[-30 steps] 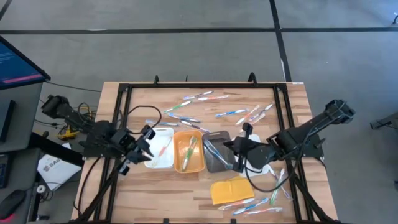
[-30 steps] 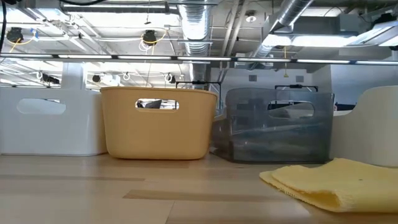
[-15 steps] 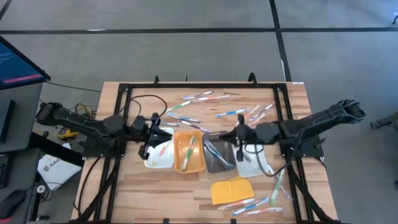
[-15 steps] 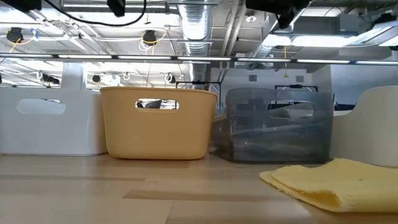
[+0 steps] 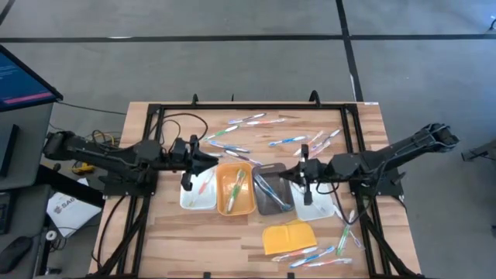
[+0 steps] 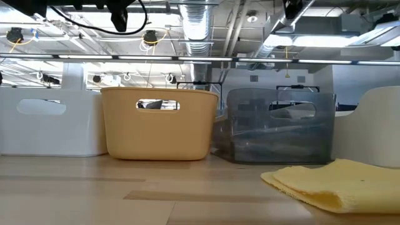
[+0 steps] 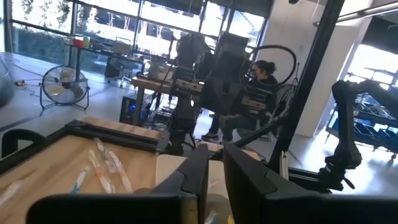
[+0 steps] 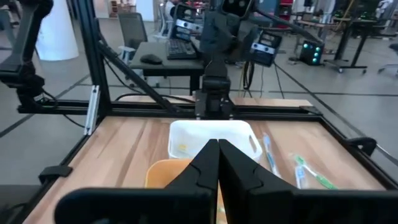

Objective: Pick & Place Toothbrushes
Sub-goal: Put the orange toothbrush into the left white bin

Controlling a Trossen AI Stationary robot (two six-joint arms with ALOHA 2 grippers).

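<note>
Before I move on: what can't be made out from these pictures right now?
- Low view: tray contents, hidden by the orange tray's wall; both grippers mostly out of frame.
- High view: toothbrushes too small to count or tell bristle ends.
- Left wrist view: left gripper blocks the white tray.
- Right wrist view: right gripper covers the trays below.

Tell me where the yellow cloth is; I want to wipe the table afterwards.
In the high view the yellow cloth lies on the table's near edge, right of centre, just in front of the grey tray, with loose toothbrushes beside it.
</note>
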